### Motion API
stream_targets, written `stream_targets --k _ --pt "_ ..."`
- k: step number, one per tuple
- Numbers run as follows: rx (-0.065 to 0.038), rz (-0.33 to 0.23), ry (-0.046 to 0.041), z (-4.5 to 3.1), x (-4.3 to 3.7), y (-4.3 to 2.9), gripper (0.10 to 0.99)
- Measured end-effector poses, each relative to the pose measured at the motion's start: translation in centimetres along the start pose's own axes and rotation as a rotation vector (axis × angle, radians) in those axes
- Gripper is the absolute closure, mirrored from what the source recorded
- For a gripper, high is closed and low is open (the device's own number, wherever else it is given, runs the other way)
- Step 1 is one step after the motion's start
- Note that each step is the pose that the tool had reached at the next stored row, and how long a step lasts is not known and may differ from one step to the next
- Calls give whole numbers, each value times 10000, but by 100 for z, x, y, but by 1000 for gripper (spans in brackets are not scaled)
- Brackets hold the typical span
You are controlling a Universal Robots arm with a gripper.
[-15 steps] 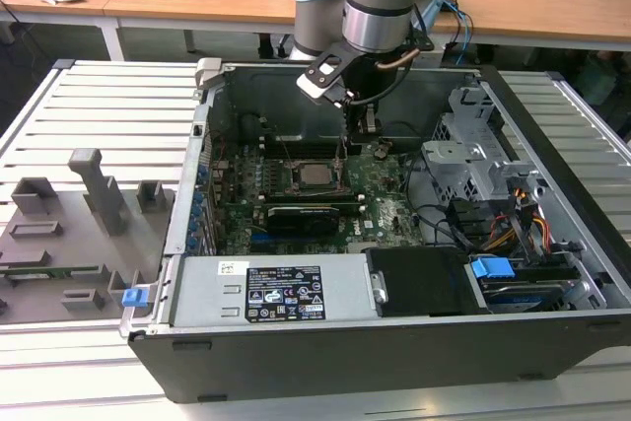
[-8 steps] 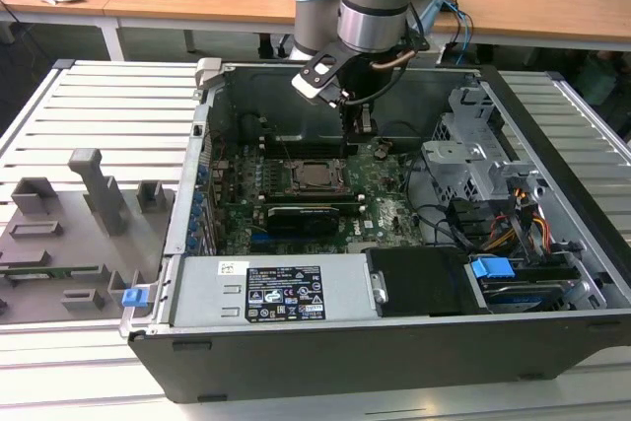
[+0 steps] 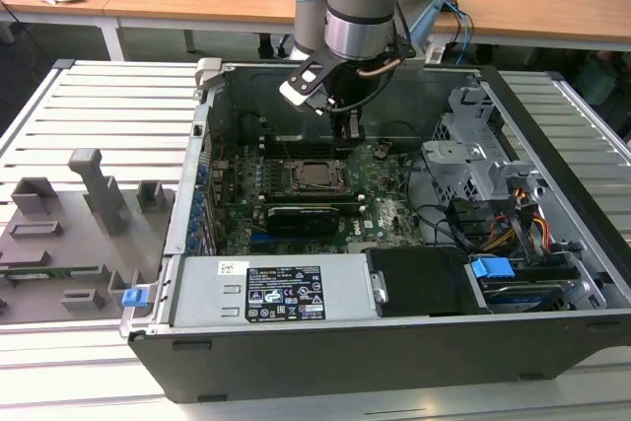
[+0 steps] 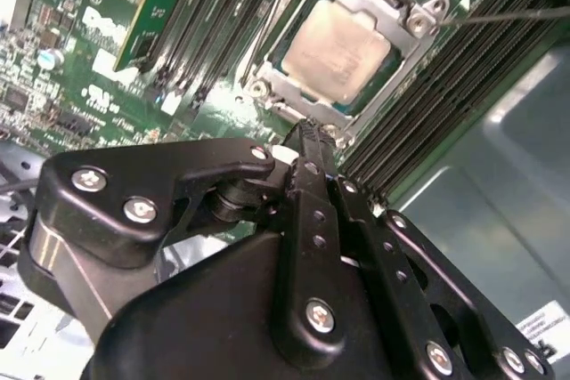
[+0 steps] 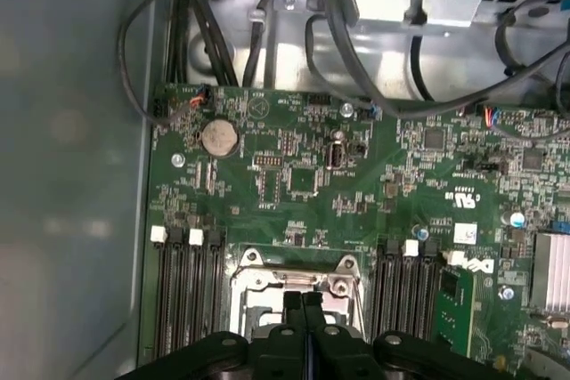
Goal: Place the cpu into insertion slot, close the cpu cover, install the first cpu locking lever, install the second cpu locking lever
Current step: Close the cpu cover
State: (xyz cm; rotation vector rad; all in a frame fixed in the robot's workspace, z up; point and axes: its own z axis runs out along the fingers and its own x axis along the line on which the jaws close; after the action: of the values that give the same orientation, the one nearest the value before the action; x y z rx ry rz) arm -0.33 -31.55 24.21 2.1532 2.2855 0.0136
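The cpu (image 4: 338, 44) lies flat in the insertion slot (image 5: 254, 295) on the green board, its silver top showing. The cpu cover (image 4: 298, 100) lies down around it as a metal frame. A thin metal locking lever (image 4: 517, 13) sticks out from one corner of the socket. My gripper (image 4: 307, 131) is shut with nothing between its fingers, and its tip hovers just above the socket's edge. In the exterior view the gripper (image 3: 342, 133) hangs inside the open case, just behind the cpu (image 3: 317, 175). In the first wrist view the closed fingertips (image 5: 294, 304) overlap the socket.
Long black memory slots (image 4: 463, 68) flank the socket on both sides. Black cables (image 5: 356, 60) and a metal drive cage (image 3: 473, 160) stand to the exterior view's right. The power supply (image 3: 276, 293) lines the near wall. A grey fixture tray (image 3: 69, 234) lies outside the case.
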Motion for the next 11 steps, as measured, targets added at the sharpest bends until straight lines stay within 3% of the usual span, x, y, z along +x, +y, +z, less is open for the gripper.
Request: stream_targets --k 6,11 --pt "-2 -11 3 9 11 -176 980" --pt "-1 -81 2 106 13 -224 980"
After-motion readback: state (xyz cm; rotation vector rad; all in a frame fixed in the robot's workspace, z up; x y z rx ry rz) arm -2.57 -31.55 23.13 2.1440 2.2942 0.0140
